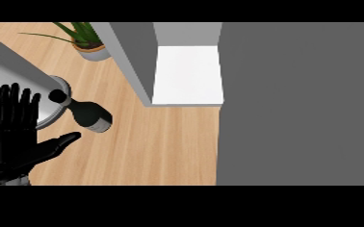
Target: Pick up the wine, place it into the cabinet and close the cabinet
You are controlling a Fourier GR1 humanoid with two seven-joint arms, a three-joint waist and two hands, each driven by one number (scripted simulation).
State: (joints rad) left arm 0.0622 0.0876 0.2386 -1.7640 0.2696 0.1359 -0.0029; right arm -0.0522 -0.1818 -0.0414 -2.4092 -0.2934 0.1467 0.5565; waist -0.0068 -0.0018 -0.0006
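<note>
Grey cabinet door (290, 103) open, filling the view's right; white shelf interior (188, 75) exposed beside it. Pale wooden counter (171, 144) below. Black left hand (21, 134) at left edge — fingers straight and spread, holding nothing. Right hand unseen. Dark glass wine bottle (91, 113) upright, just right of the hand, against a round metal pot (55, 107). Risk, judged: sideways approach could tip the bottle — or knock the pot.

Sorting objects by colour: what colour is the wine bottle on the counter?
The wine bottle is black, seen in the head view.
</note>
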